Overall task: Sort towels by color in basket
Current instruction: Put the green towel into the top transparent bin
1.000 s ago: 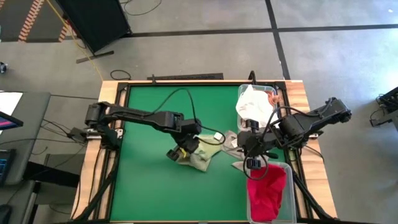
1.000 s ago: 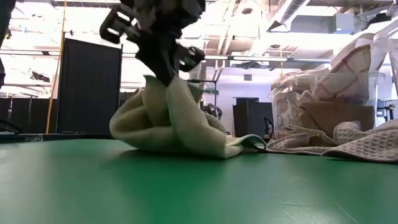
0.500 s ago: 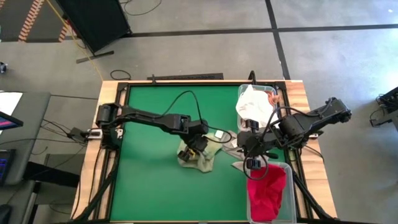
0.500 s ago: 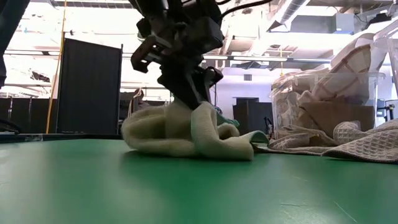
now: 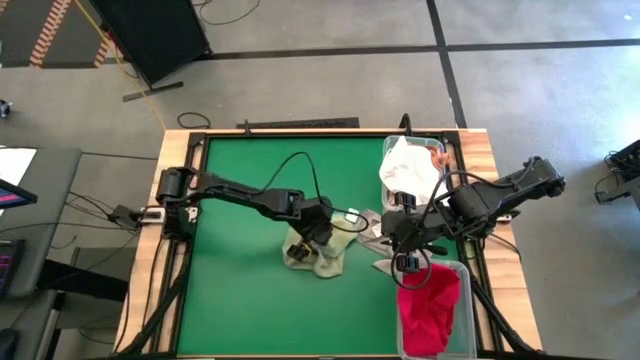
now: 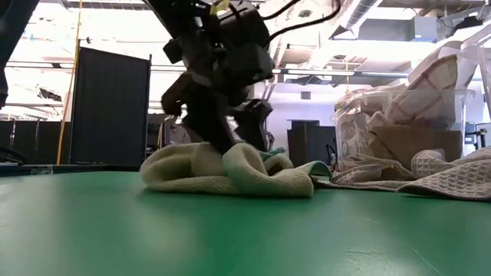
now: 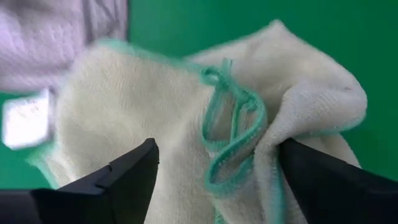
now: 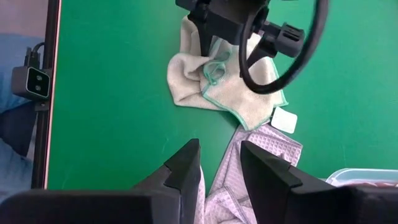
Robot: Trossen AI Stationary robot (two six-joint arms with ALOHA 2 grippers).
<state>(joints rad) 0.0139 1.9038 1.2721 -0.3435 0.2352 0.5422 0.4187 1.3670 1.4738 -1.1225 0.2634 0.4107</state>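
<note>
Towels lie in several spots on the green table (image 5: 240,290). Near the middle, a pale green towel (image 5: 318,255) with a teal hem sits crumpled flat on the mat, and the left gripper (image 5: 322,240) is down over it with its jaws spread apart, one finger (image 7: 124,177) on each side of the bunched cloth, as the left wrist view shows. In the low view the same gripper (image 6: 230,142) stands right at the top of the heap (image 6: 230,170). Just beside this towel, toward the right arm, lies a grey waffle-weave towel (image 5: 378,240) with a white tag. The right gripper (image 5: 398,245) hovers over that grey cloth; its own view shows its fingers (image 8: 183,168) parted, with nothing between them. Along the right edge of the table stand two clear bins: the far one (image 5: 440,148) holds white towels (image 5: 405,168), the near one (image 5: 462,275) holds a red towel (image 5: 428,310).
</note>
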